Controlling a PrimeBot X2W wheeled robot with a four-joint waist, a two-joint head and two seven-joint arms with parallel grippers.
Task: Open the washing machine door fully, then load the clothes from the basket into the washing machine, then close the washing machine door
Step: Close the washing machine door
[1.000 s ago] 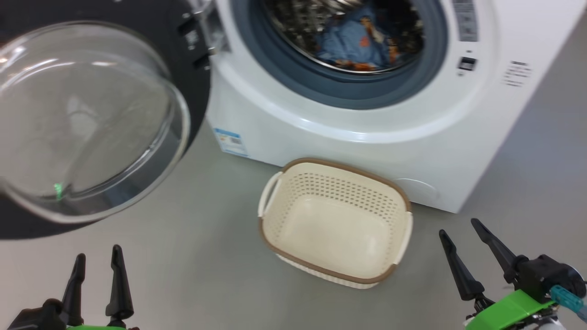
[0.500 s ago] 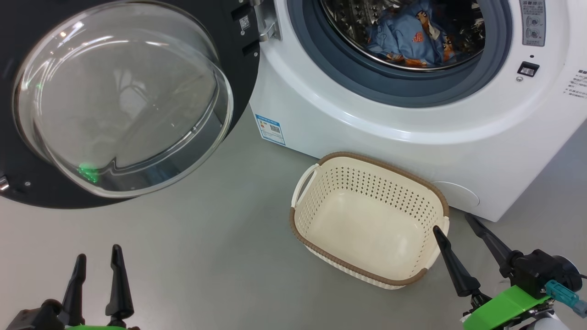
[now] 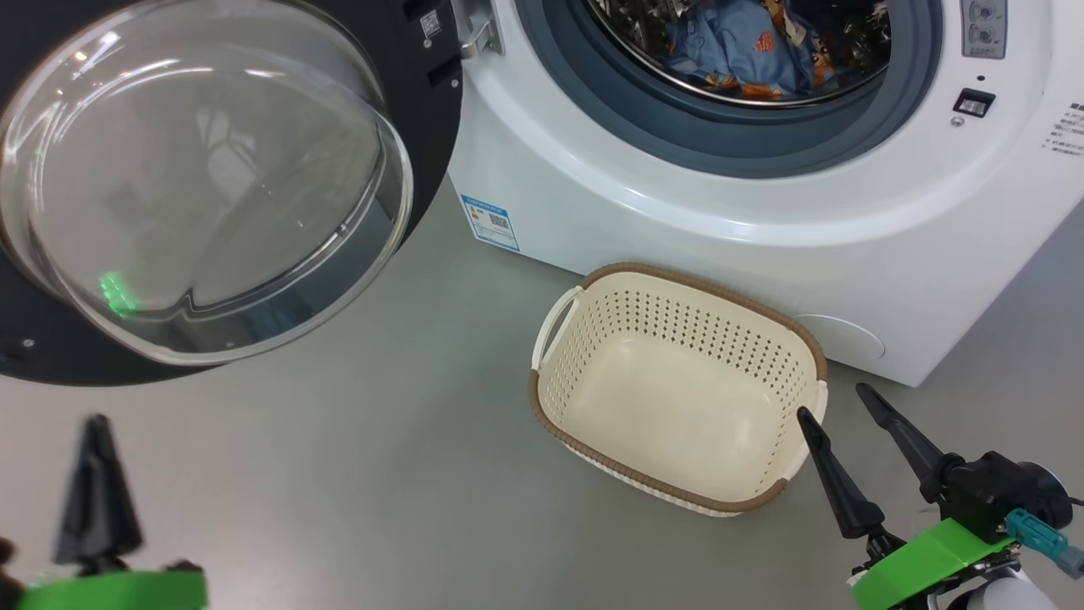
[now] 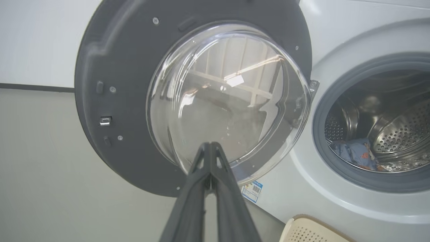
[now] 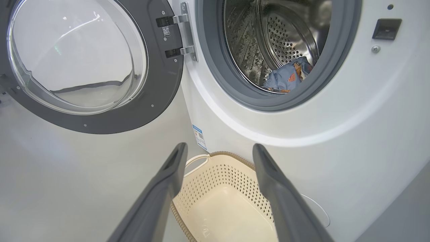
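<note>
On the grey floor (image 3: 381,440) stands the big white washing machine (image 3: 762,212). Its round hole is open, and the shiny metal drum (image 5: 278,30) shows inside. The washing machine door (image 3: 195,178) is swung wide open to the left. It has a black rim and a see-through glass bowl in the middle. The basket (image 3: 669,407) sits on the floor just in front of the machine, below the hole, and it is empty. The clothes (image 3: 737,47), blue with little orange pictures, lie at the bottom of the drum. The right gripper (image 3: 832,401) is by the right end of the basket, with its two dark fingers spread wide and nothing between them. One fingertip is in front of the basket's corner; I cannot tell if it touches. The left gripper (image 4: 210,148) is low on the left, pointing up at the door's glass but apart from it, with its fingers pressed together on nothing. A small blue sticker (image 3: 489,222) is on the machine's front, near the door.
</note>
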